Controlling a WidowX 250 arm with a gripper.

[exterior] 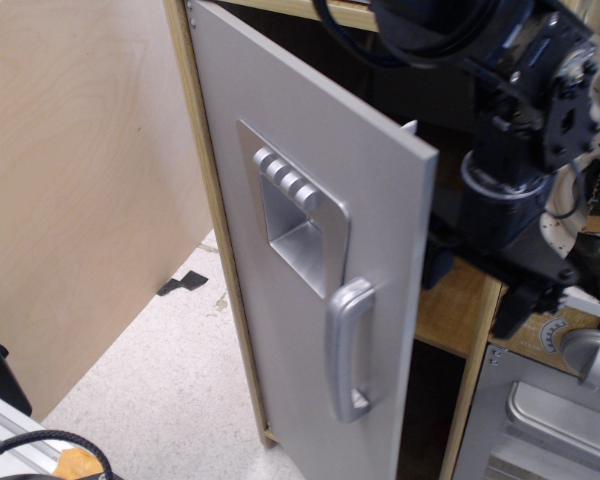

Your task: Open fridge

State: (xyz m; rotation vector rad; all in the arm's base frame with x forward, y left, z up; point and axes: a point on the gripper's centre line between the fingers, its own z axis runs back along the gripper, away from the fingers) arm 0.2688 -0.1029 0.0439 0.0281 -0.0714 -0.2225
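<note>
The fridge is a tall wooden cabinet with a flat grey door (280, 140) that stands ajar, hinged at the left, showing a dark inside and a wooden shelf (450, 305). The door carries a recessed silver dispenser panel (295, 215) with buttons and a silver vertical bar handle (348, 350). My black gripper (475, 290) hangs just right of the door's free edge, in the opening and level with the top of the handle. Its jaws are spread and hold nothing. The left finger (438, 268) is partly hidden behind the door edge; the right finger (510, 312) is clear.
A low grey oven (540, 420) with a round silver knob (588, 355) sits at the lower right under my arm. A plywood wall (80, 200) stands at the left. Speckled floor (160, 390) lies in front. Black cable and metal rail (20, 440) are at the bottom left.
</note>
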